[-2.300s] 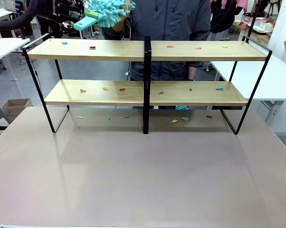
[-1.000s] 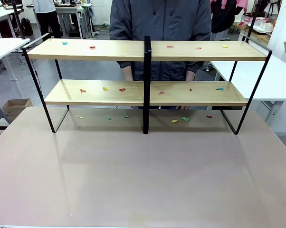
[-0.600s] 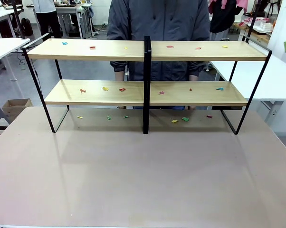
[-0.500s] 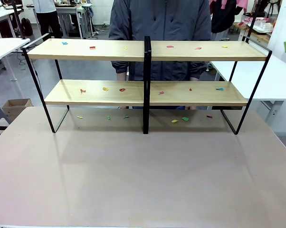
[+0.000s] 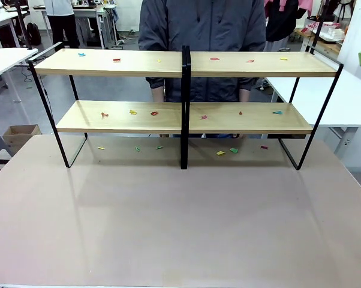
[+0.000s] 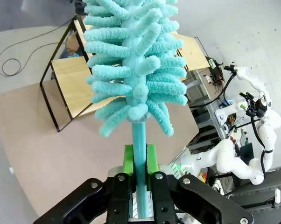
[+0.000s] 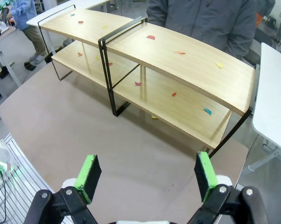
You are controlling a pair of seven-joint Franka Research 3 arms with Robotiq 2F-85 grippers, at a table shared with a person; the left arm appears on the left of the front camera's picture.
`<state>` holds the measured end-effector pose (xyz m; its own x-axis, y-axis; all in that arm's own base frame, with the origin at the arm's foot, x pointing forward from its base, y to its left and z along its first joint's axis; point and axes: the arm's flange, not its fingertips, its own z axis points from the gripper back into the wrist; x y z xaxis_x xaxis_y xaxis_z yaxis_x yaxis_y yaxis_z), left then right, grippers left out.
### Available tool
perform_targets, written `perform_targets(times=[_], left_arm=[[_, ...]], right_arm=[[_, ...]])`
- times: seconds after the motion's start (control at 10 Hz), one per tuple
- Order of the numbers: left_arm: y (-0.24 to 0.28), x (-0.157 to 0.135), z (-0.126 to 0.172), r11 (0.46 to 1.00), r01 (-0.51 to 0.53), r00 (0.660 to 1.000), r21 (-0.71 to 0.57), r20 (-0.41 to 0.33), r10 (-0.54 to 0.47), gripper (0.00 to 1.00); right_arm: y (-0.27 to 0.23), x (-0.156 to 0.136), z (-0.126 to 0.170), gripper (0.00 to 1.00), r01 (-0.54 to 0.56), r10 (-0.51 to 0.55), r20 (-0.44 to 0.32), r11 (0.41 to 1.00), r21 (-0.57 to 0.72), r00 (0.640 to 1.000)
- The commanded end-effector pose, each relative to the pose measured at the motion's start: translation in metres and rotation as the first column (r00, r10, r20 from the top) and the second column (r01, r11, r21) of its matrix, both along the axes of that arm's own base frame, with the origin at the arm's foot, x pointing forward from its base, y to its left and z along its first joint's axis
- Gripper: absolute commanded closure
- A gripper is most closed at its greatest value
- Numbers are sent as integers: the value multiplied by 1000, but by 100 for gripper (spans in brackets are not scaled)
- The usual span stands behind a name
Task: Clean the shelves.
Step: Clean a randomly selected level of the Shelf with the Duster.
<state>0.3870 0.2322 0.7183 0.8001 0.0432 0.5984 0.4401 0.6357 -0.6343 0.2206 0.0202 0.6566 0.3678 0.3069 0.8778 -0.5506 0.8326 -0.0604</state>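
The shelves (image 5: 138, 65) stood along the far edge of the surface (image 5: 180, 228), reaching almost from its left edge to its right edge, with the two racks meeting at a black post in the middle. Small coloured scraps (image 5: 154, 113) lay scattered on both the upper and lower boards, and a few more lay on the surface under the lower boards. A person (image 5: 204, 30) in a dark jacket stood just behind the shelves at the far edge.

In the left wrist view, the left claw (image 6: 139, 161) was clamped on the handle of a teal fluffy duster (image 6: 131, 60), with a green pad on each side of the handle. The duster head rose in front of the shelves (image 6: 73, 84). They lay well apart from the claw, one end frame turned toward it.

In the right wrist view, the right claw (image 7: 147, 175) was spread wide with nothing between its pads. It hung over the surface, and the shelves (image 7: 187, 65) lay well ahead of it across bare surface.
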Motion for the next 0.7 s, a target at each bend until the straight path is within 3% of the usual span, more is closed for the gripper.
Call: perform_targets(times=[0.0, 0.1, 0.2, 0.3, 0.4, 0.6], left_arm=[[3, -3, 4, 1000, 9, 1000, 5, 9, -9, 100], [3, -3, 4, 1000, 9, 1000, 5, 9, -9, 100], [0, 0, 0, 1000, 0, 1000, 0, 0, 0, 88], [-14, -6, -8, 960, 252, 968, 125, -37, -249, 88], [-19, -14, -22, 846, 478, 878, 237, -169, -449, 88], [-23, -33, -43, 714, 635, 769, 294, -321, -552, 88]], right_arm=[[-1, -1, 0, 0, 1, -1, -1, 1000, 1, 1000], [-1, -1, 0, 0, 1, -1, -1, 1000, 1, 1000], [-1, -1, 0, 0, 1, -1, -1, 1000, 1, 1000], [-1, -1, 0, 0, 1, -1, -1, 1000, 1, 1000], [-1, -1, 0, 0, 1, -1, -1, 1000, 1, 1000], [-1, -1, 0, 0, 1, -1, -1, 1000, 1, 1000]])
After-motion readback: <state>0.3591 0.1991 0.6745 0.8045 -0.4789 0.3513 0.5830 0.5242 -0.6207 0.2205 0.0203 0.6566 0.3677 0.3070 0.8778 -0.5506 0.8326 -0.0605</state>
